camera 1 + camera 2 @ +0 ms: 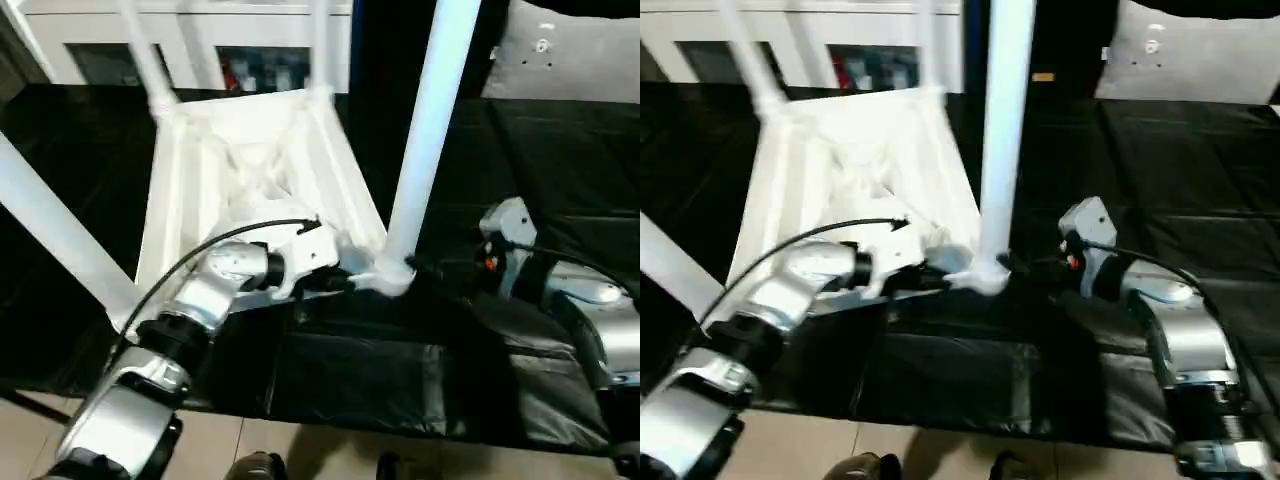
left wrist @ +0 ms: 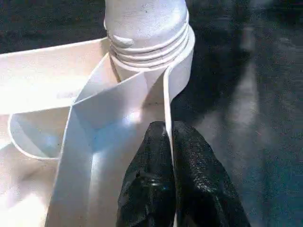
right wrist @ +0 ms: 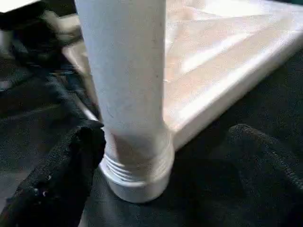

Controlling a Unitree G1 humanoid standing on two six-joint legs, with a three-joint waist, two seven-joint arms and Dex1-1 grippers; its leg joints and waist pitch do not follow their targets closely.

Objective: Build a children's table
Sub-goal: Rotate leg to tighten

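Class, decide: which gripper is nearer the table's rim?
Left. The left gripper is shut on the rim beside the corner socket; the right gripper stands open around the leg, off the rim.

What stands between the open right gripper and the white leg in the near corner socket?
Nothing visible. The right gripper is open with one black finger on each side of the leg, which stands screwed into the corner socket of the children's table.

Head views soft, motion-smeared. My white table (image 1: 255,170) blows out under overhead light; ribs barely readable. Black worktable cover (image 1: 560,170) shows dull sheen streaks. Wrist views dim: my left fingers (image 2: 156,189) sharp, near leg (image 3: 125,85) blurred, glare on the top beside it.
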